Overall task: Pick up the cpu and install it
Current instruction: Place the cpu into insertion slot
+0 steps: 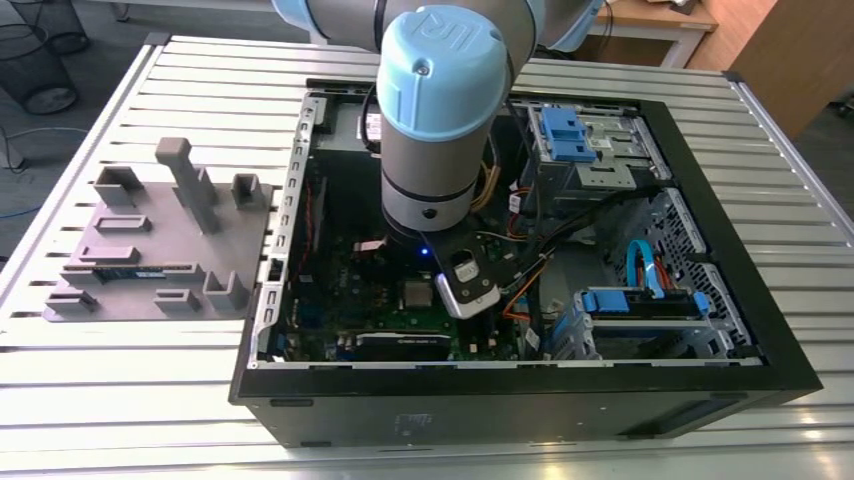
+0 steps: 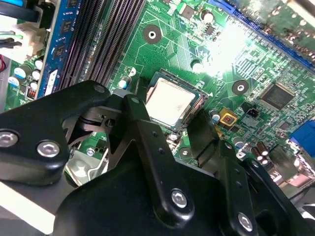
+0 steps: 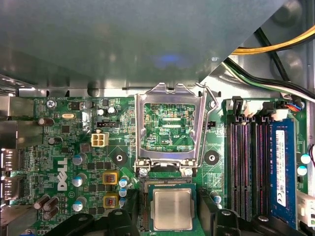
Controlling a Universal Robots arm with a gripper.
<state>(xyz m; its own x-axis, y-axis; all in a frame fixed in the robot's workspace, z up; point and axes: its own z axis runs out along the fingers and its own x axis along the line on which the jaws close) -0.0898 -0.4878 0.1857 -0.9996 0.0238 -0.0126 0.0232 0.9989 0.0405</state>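
Note:
The cpu, a small square chip with a silver top, lies on top of its socket, shifted to one side, on the green motherboard inside the computer case. The hinged metal socket frame is flipped open beside it. My gripper hangs just over the chip, open, with one black finger on each side and a gap between each finger and the chip's edges. The second wrist view shows the cpu between the same black fingers. In the exterior view the gripper is low inside the case, beside the cpu.
Memory slots and a blue memory module run beside the socket. Yellow and black cables hang close by. The case walls enclose the arm. A grey fixture plate lies at the exterior view's left.

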